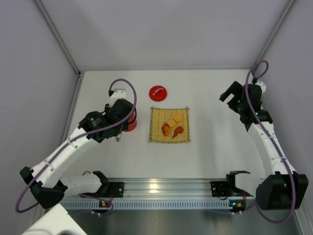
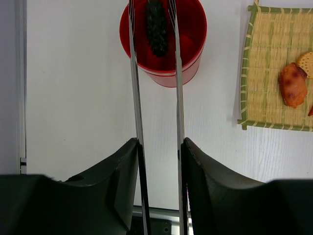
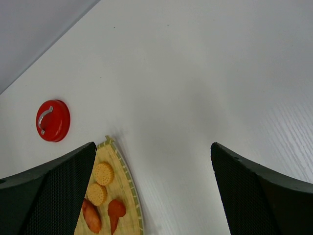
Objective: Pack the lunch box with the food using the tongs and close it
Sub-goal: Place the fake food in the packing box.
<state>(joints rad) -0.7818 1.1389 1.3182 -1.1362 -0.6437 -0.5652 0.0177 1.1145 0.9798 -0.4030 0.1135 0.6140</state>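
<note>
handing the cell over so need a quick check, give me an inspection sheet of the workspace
surface: white table, bamboo mat at its middle
job's things: lunch box open, left of mat; lid apart, behind mat; tongs open over box, dark piece inside box; two round slices, two reddish-brown chunks on mat
clutter: nothing seen
grippers: left gripper fingers clamp tongs; right gripper open, empty
cables: purple cables looped along both arms
surroundings: pale walls, metal rail at near edge
</note>
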